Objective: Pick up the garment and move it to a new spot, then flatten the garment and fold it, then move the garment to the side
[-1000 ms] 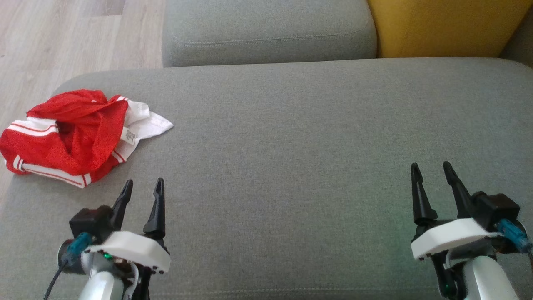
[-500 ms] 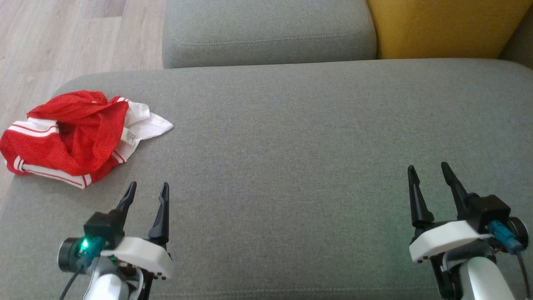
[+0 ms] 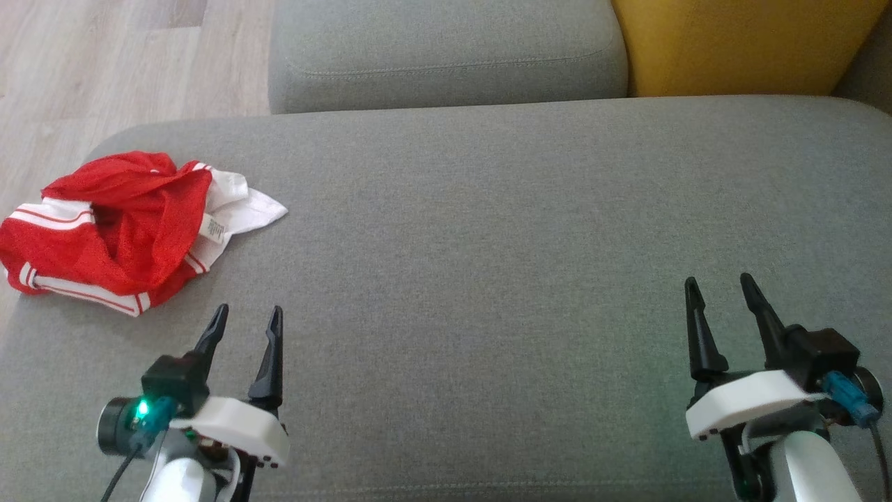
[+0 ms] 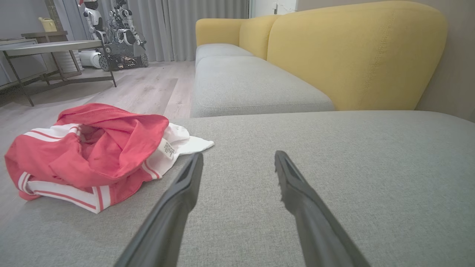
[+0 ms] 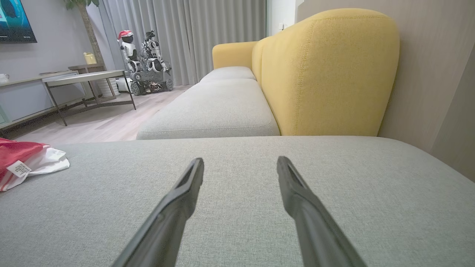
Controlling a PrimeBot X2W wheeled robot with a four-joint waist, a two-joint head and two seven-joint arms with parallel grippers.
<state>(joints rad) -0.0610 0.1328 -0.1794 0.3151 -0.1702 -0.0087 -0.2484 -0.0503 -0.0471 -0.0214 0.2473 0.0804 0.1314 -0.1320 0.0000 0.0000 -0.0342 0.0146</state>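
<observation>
Lying crumpled at grey sofa cushion (image 3: 488,230) left edge: red-and-white garment (image 3: 118,230). Left gripper (image 3: 249,308) near it, right gripper (image 3: 718,279) far right; both jaws apart, empty.

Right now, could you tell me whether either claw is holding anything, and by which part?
Nothing is held: the left claw and right claw are open, clear of the garment.

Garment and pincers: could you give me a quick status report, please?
Left pincer open, empty, just short of the garment. Right pincer open, empty, far across the grey cushion. Garment crumpled at cushion's left end. Nothing between.
</observation>
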